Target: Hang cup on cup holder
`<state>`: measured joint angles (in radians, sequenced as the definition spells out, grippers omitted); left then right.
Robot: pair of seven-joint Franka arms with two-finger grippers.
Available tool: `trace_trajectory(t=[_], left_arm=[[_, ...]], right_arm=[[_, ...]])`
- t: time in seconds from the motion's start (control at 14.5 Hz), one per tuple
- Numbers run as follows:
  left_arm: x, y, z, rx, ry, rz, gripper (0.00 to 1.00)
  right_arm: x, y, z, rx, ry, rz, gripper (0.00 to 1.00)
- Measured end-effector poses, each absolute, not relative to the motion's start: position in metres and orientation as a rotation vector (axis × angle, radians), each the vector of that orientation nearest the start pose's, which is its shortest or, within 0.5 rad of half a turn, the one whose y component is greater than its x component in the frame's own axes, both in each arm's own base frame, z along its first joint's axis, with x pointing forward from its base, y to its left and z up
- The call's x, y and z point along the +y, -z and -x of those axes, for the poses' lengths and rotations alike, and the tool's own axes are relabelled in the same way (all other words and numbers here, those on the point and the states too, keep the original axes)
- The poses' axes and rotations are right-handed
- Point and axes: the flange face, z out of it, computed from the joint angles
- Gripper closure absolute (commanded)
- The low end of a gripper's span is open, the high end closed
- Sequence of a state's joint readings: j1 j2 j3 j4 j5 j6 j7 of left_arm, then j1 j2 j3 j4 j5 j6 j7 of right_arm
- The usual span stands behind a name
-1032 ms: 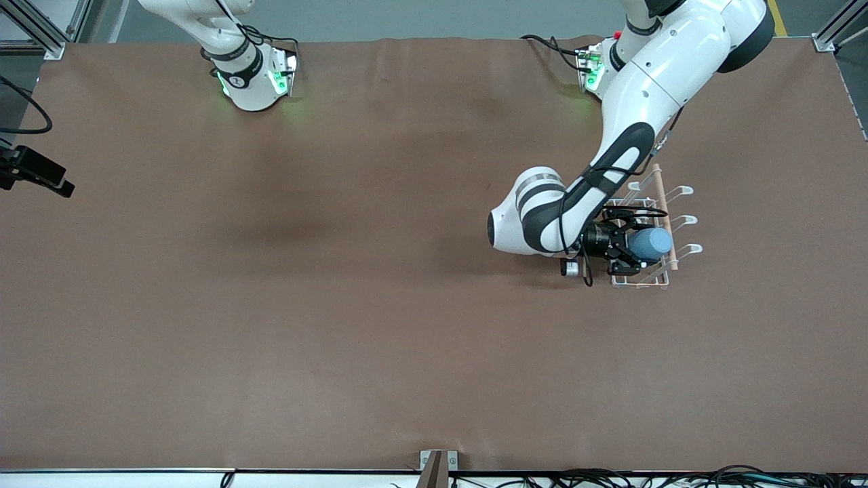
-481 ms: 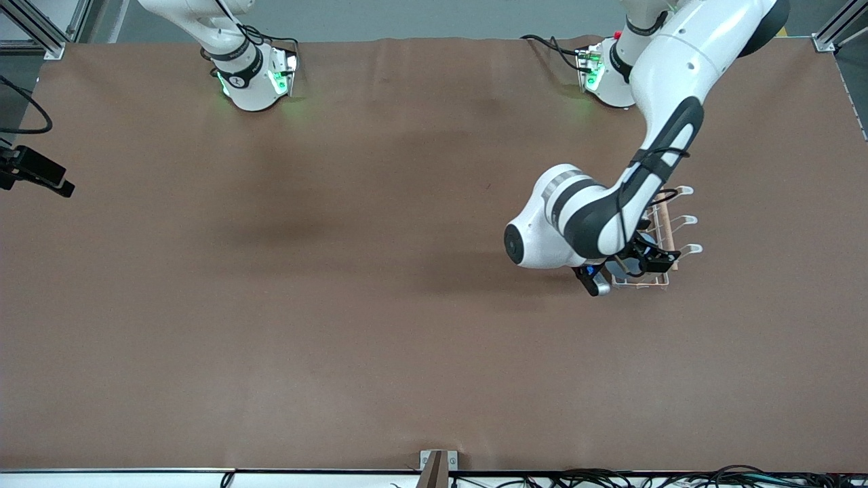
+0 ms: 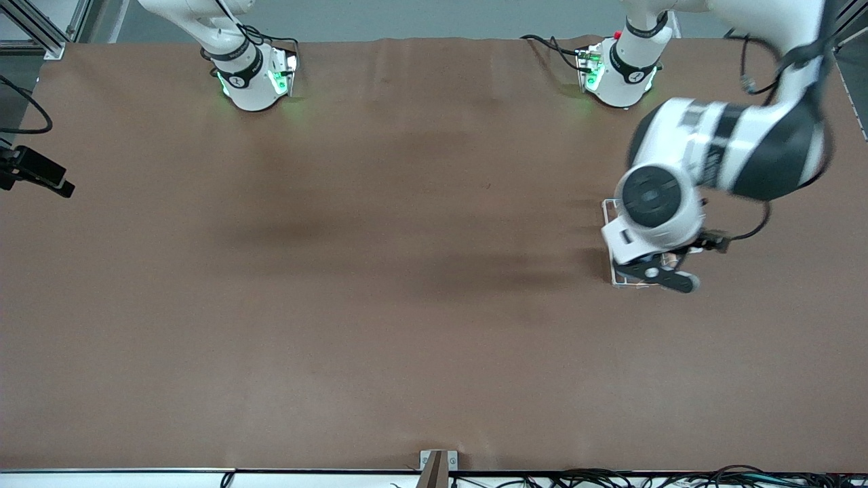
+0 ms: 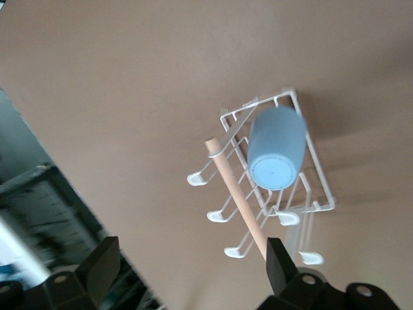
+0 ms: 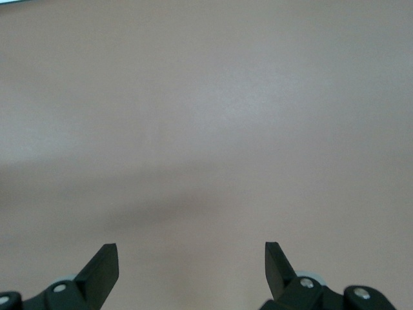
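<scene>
1. A second ago the left claw (image 4: pixel 188 274) gripped the cup (image 4: pixel 276 147) at the rack (image 4: pixel 303 145); it has since let go and lifted, its fingers spread apart and empty above the rack.
2. The left arm has swung toward its own end of the counter (image 3: pixel 380 291) and hides most of the rack in the front view.
3. The cup hangs upturned on a prong, base facing the left wrist camera, beside the wooden rod (image 4: pixel 235 194).
4. The right arm waits; its claw (image 5: pixel 190 271) is apart over bare counter.
</scene>
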<state>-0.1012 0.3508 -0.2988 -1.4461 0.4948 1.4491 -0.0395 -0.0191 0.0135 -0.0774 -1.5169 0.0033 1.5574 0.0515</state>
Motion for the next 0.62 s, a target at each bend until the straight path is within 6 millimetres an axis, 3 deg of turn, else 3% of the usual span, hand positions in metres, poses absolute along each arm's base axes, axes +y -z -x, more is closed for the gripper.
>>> trace_trajectory(t=[0.34,0.62], left_arm=[[-0.095,-0.57,-0.594,0.22,-0.107,2.972,0.0],[-0.046,-0.603,-0.55,0.051,0.005,3.108,0.0]], right_arm=[[-0.052,-0.641,-0.555,0.23,0.043,3.131,0.0],[-0.052,-0.642,-0.556,0.229,0.044,3.131,0.0]])
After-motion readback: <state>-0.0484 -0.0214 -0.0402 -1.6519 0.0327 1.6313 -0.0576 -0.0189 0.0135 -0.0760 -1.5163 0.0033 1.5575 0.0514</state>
